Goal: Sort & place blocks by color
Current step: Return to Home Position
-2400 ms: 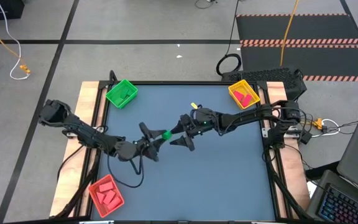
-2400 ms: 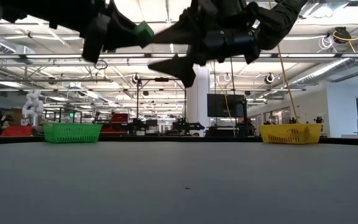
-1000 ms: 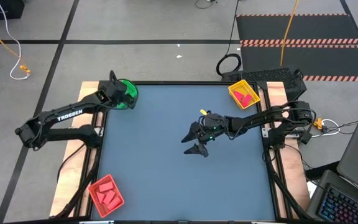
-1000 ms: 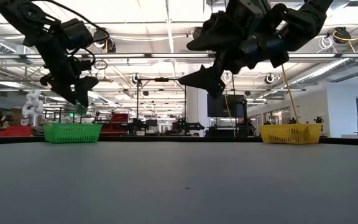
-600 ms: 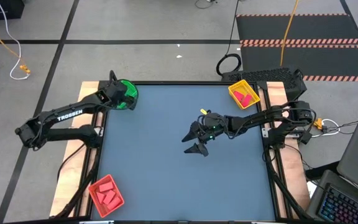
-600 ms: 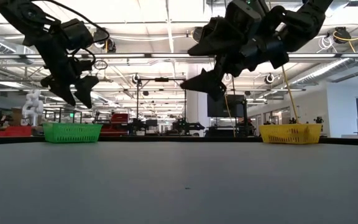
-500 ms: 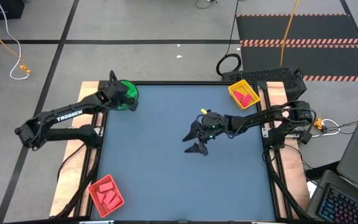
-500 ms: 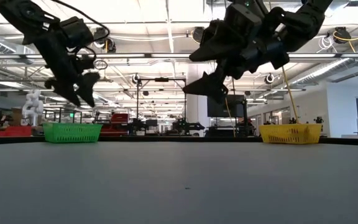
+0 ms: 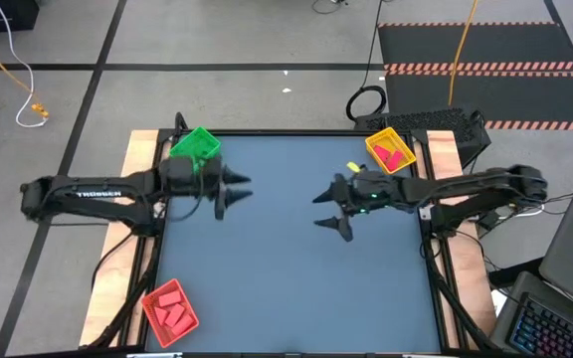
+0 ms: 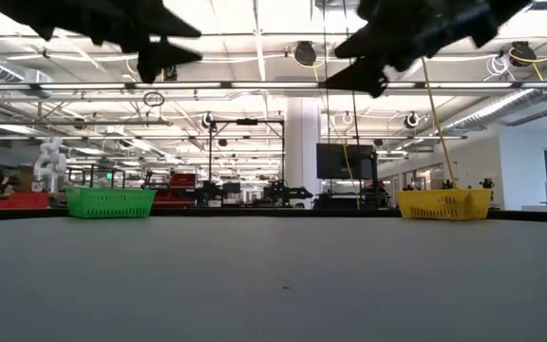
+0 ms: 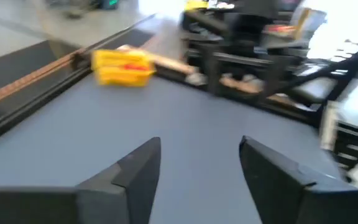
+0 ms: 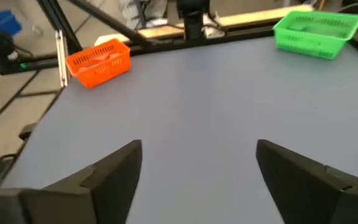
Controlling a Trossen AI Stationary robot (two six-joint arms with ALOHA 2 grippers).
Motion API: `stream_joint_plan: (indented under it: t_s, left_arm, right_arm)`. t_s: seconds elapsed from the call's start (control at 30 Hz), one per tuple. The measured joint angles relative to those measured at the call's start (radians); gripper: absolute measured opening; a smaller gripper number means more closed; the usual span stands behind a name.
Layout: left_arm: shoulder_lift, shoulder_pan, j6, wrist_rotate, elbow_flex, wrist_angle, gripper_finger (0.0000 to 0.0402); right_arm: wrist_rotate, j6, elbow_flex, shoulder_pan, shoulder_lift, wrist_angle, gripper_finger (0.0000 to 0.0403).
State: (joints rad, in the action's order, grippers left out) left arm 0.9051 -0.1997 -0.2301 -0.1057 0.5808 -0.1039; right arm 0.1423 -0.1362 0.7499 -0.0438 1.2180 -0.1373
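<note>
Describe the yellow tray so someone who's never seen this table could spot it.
Start with the dark table seen from above and go to its top right corner. The yellow tray sits there holding pink-red blocks; the green tray and red tray sit along the left edge.

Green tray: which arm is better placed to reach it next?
Left. The left gripper hangs open right beside the green tray; the right gripper, also open, is across the table, nearer the yellow tray.
</note>
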Motion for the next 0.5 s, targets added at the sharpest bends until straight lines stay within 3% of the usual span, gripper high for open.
stream_joint_plan:
  t_s: [0.17, 0.33, 0.43, 0.5]
  left_arm:
    - [0.011, 0.215, 0.012, 0.144, 0.0, -0.026, 0.0138]
    - [-0.034, 0.331, 0.084, 0.167, -0.002, -0.007, 0.0023]
    - [-0.105, 0.347, 0.102, 0.167, -0.048, -0.008, 0.0011]
    - [-0.156, 0.34, 0.101, 0.168, -0.11, -0.046, 0.0009]
  right_arm:
    - [-0.098, -0.055, -0.126, 0.023, -0.18, -0.016, 0.0246]
    - [-0.171, -0.094, -0.283, 0.026, -0.36, -0.022, 0.0113]
    - [-0.168, -0.087, -0.373, 0.026, -0.465, -0.068, 0.0026]
    - [-0.165, -0.082, -0.428, 0.026, -0.531, -0.1, 0.0012]
